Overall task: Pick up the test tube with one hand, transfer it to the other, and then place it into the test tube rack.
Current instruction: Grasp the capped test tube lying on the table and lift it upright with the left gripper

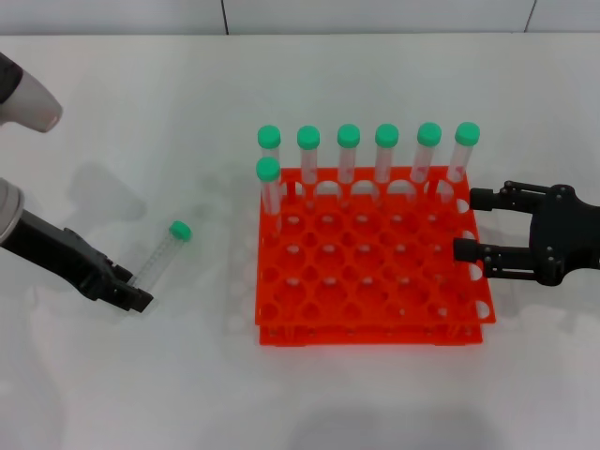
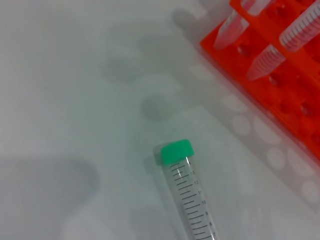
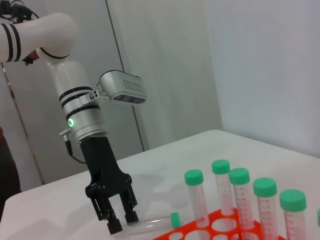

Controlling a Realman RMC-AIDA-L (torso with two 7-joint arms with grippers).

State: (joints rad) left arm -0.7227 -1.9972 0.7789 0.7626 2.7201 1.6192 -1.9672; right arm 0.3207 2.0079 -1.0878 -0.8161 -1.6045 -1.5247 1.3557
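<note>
The test tube [image 1: 161,255] lies on the white table left of the rack, its green cap pointing away from me; it also shows as the test tube [image 2: 192,200] and the test tube [image 3: 155,221]. My left gripper [image 1: 136,292] is low at the tube's bottom end. In the right wrist view the left gripper [image 3: 123,225] has its fingers slightly apart on either side of that end. The orange-red test tube rack [image 1: 375,328] stands mid-table. My right gripper [image 1: 473,225] hovers open at the rack's right side, holding nothing.
Several green-capped tubes [image 1: 386,155] stand in the rack's back row, and one more [image 1: 269,187] stands in the second row at the left. The rack's corner [image 2: 290,95] lies close to the lying tube. The left arm's green light [image 3: 71,122] glows.
</note>
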